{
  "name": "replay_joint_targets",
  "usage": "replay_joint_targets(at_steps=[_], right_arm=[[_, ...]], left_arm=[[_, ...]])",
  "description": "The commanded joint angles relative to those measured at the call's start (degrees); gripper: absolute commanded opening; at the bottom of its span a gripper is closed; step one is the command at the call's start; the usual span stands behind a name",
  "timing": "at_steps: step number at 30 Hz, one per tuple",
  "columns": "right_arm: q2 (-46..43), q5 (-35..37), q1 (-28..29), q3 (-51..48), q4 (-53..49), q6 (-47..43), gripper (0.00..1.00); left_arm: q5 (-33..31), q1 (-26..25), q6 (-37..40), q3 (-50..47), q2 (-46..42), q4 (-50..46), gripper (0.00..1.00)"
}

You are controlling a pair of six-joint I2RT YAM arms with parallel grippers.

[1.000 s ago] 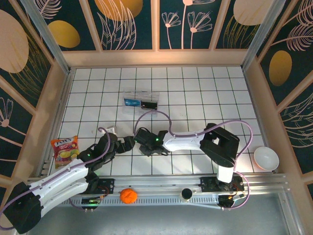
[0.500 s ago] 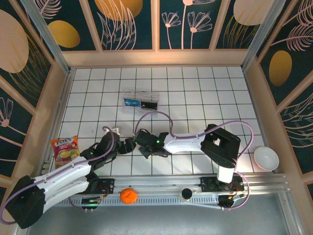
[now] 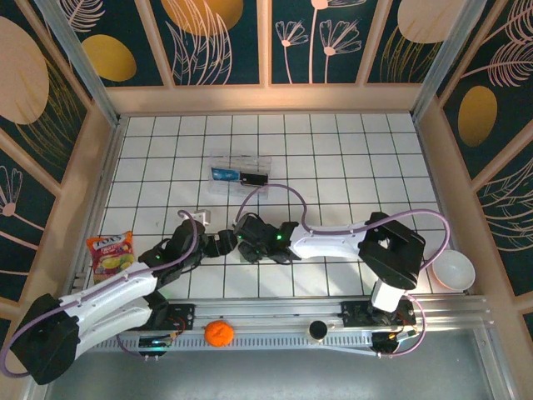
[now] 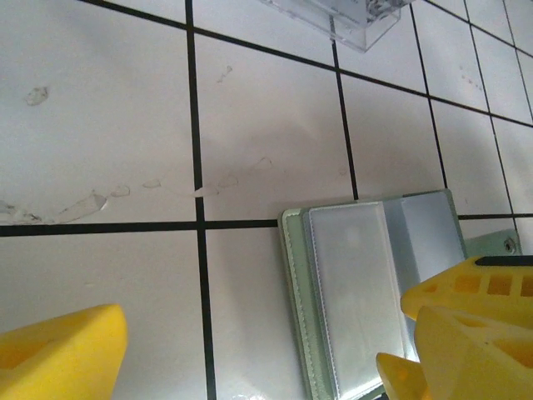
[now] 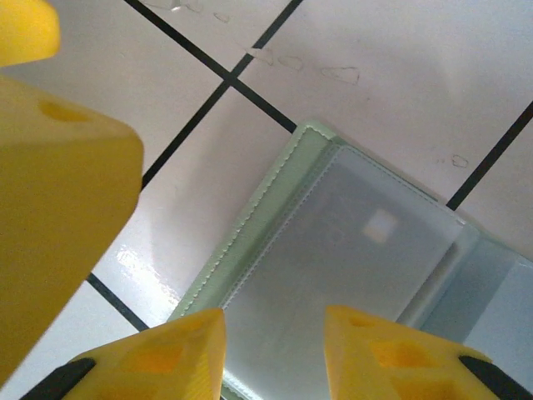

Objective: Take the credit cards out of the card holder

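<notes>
**DESK:** Where is the card holder, and why are both arms crowded over it?

**OPERATOR:** The card holder (image 4: 366, 283) lies open and flat on the white tiled floor (image 4: 100, 125), inner faces up. In the overhead view it is toward 6 o'clock, a little left of centre. I have both grippers over it because soft material slides. My judgement is that one arm must pin it while the other draws a credit card out.

**DESK:** How do the jaws stand?

**OPERATOR:** The left gripper (image 4: 266, 342) is spread wide and grips nothing. In its wrist view one yellow finger sits at 8 o'clock over bare tile, the other at 4 o'clock above the holder's far half. The right gripper (image 5: 275, 350) is parted only narrowly. Its two fingertips are at 6 o'clock of its own view, poised over the pale blue-grey pocket (image 5: 358, 242). I see nothing between them, and I cannot tell whether they touch the pocket face.

**DESK:** Any progress on the cards?

**OPERATOR:** A frosted pocket face shows beside the stitched edge, but I cannot tell whether a card sits behind it. I judge the extraction not yet started. The next move calls for a fingertip on the pocket's open edge. The clear plastic box (image 3: 240, 174) stands well apart at 12 o'clock, out of the way.
</notes>
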Motion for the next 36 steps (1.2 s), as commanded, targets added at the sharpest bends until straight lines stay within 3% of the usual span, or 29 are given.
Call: replay_joint_targets(at_steps=[1,10,12,19,23,28,36], right_arm=[[1.2,0.1,0.3,1.4,-2.1,1.2,0.38],[6.6,1.8,1.2,1.4,-3.7,0.9,0.47],[7.3,2.8,1.4,1.5,-4.7,1.2,0.42],[5.4,3.4,1.8,-0.5,-2.5,3.2,0.10],[3.5,3.0,1.8,-1.9,0.6,4.2,0.00],[0.5,2.1,1.5,-4.8,5.9,5.1,0.00],[-3.9,1.3,1.2,-8.7,12.4,6.0,0.00]], left_arm=[[-1.5,-0.1,0.4,1.0,-0.9,-1.2,0.89],[-1.4,-0.1,0.7,1.1,-0.2,-1.1,0.89],[-1.2,-0.1,0.7,1.0,-0.2,-1.0,0.89],[0.6,-0.1,0.7,0.4,0.3,0.2,0.84],[3.5,-0.1,1.2,0.9,2.2,2.4,0.68],[7.3,-0.2,0.8,2.0,6.7,6.5,0.40],[10.5,-1.2,0.6,4.2,14.0,12.1,0.23]])
